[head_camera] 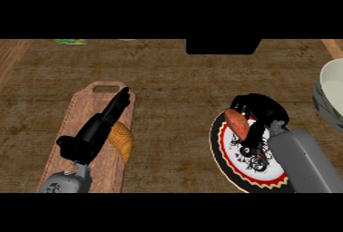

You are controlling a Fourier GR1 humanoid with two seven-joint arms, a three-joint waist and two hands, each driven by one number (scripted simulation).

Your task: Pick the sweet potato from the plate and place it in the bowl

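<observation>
Fingers of the black right robot hand curl around the long orange-red sweet potato, so it is grasping it. It comes at the sweet potato from the right side, because the grey forearm reaches in from the lower right corner. The fingers wrap over the top end and along the right side, which leaves the left side of the sweet potato showing.

Under it sits the round plate with a black rim, a red ring and a white middle. I cannot tell if the sweet potato is touching the plate or is lifted a little above it. It has not left the plate area yet.

Up at the right edge sits the big pale round bowl. Only part of it shows. It is near the plate, so I think the next move is a short carry up and to the right.

On the other side, the black left robot hand lies flat with straight fingers on the long brown wooden cutting board. It holds nothing and looks like it is resting out of the way. A golden brown bread piece lies just beside it on the board. All of this sits on the dark brown wooden tabletop.
</observation>
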